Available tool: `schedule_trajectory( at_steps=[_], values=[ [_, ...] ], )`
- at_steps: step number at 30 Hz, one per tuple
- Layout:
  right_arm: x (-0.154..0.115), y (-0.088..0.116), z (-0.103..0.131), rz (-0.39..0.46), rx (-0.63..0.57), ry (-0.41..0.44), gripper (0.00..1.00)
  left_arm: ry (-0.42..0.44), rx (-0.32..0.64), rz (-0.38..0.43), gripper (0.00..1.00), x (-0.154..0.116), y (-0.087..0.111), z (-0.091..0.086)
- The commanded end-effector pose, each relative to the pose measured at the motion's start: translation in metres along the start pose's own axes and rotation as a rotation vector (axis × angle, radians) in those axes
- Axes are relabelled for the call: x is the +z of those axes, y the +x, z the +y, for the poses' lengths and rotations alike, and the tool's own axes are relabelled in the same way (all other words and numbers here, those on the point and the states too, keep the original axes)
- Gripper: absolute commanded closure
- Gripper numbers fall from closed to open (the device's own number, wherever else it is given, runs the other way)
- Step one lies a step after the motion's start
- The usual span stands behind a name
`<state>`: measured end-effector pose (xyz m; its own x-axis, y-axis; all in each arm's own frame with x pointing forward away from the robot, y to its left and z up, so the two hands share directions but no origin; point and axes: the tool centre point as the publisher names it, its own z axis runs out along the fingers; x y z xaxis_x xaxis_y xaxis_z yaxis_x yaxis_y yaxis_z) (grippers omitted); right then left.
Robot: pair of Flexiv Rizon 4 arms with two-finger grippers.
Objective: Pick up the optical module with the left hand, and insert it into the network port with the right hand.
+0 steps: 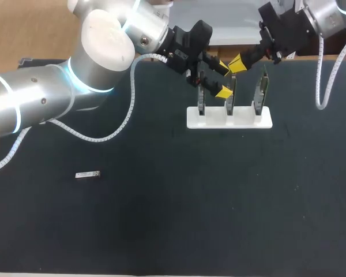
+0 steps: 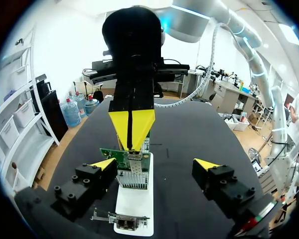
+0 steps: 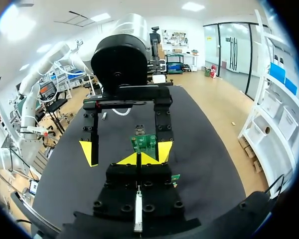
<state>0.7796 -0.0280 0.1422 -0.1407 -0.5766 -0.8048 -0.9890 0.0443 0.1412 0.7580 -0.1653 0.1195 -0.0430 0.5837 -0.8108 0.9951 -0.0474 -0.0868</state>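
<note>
**Dark table, and the module lies far from both grippers**

Dark and flat, the table [image 1: 161, 231] fills the view from above. The optical module [image 1: 87, 174], a small silver bar, lies on it all alone, well apart from everything else. Far across, a white holder [image 1: 245, 122] keeps three network cards [image 1: 259, 95] standing up. The left gripper [image 1: 224, 81] hangs by the middle card [image 1: 231, 99]. The right gripper [image 1: 237, 63] comes in just above it.

From the left wrist, the left gripper [image 2: 154, 167] has its fingers spread wide, and they hold nothing. The middle card [image 2: 133, 172] stands between them, close to one finger. The right gripper [image 2: 132, 134] points down at the card's top edge. Its yellow tips are pressed together, and I can see nothing pinched in them.

From the right wrist, the right gripper [image 3: 139, 158] shows the same closed tips. The middle card [image 3: 145, 141] is just ahead of them.

I think the pick-up is not yet done. To do it well, the left arm should back away from the cards without bumping them. Then it should come straight down over the module and pinch its long sides. It should leave one end sticking out, so the right gripper has something to take.
</note>
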Motion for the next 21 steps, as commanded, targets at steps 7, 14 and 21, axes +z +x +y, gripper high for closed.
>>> schedule_trajectory(
  at_steps=[7, 14, 21],
  values=[
    [0.006, 0.007, -0.003, -0.001, 0.008, -0.010, 1.00, 0.005, -0.001, 0.005, 0.00, 0.000, -0.001, 0.002],
    [0.004, 0.003, -0.003, -0.011, -0.001, -0.007, 1.00, 0.005, -0.001, 0.005, 0.00, 0.000, -0.001, 0.002],
    [-0.008, -0.014, -0.001, -0.049, -0.044, 0.002, 1.00, 0.005, -0.001, 0.005, 0.00, 0.000, -0.001, 0.002]
  ],
)
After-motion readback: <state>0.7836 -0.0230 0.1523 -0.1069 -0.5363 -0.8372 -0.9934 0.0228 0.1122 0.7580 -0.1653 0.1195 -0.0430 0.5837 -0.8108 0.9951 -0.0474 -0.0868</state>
